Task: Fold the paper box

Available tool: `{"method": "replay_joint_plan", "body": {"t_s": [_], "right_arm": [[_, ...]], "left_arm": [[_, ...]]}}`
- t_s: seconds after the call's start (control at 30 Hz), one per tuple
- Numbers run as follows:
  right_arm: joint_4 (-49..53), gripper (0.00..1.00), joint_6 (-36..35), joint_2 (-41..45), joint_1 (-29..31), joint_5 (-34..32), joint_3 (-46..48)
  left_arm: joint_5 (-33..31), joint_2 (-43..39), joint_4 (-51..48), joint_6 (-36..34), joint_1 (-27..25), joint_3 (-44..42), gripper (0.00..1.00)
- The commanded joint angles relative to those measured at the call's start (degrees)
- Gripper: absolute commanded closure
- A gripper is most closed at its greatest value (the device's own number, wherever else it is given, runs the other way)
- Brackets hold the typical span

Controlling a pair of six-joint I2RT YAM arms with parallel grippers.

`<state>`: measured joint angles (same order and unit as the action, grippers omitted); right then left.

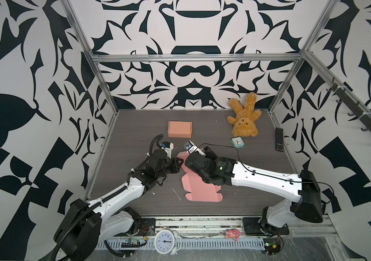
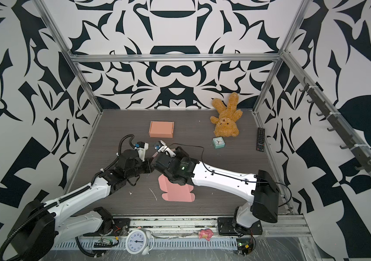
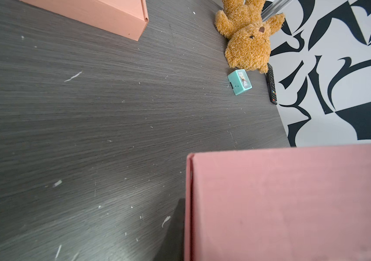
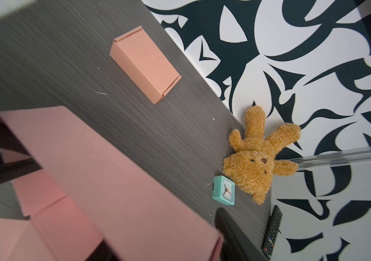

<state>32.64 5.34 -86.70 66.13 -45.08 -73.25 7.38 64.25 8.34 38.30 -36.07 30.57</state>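
Note:
The pink paper box lies partly folded mid-table, its flat flaps toward the front edge and its far end raised between the two arms; it also shows in the other top view as paper box. My left gripper is shut on an upright doubled pink wall; one dark finger shows beside it. My right gripper stands open around a raised pink panel, with one finger just outside the panel's edge. In both top views the right jaws are partly hidden under the wrist.
A finished orange box sits behind the arms. A brown plush bear, a teal clock and a black remote lie at the back right. A white alarm clock and a pink toy rest on the front rail.

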Motion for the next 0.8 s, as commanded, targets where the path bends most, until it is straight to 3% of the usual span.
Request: {"method": "replay_joint_plan", "body": {"t_s": [0.0, 0.37, 0.77], "right_arm": [[-2.3, 0.35, 5.3, 3.7, 0.3, 7.0, 1.4], [-3.3, 0.3, 8.6, 10.2, -0.7, 17.3, 2.9], [-9.0, 0.3, 11.9, 17.4, -10.9, 29.3, 8.6]], "left_arm": [[-1.7, 0.8, 0.9, -3.3, -0.2, 2.0, 0.87], [-5.0, 6.0, 5.2, -11.5, -0.2, 2.8, 0.87], [-2.0, 14.3, 14.3, -19.8, -1.6, 2.8, 0.85]]}}
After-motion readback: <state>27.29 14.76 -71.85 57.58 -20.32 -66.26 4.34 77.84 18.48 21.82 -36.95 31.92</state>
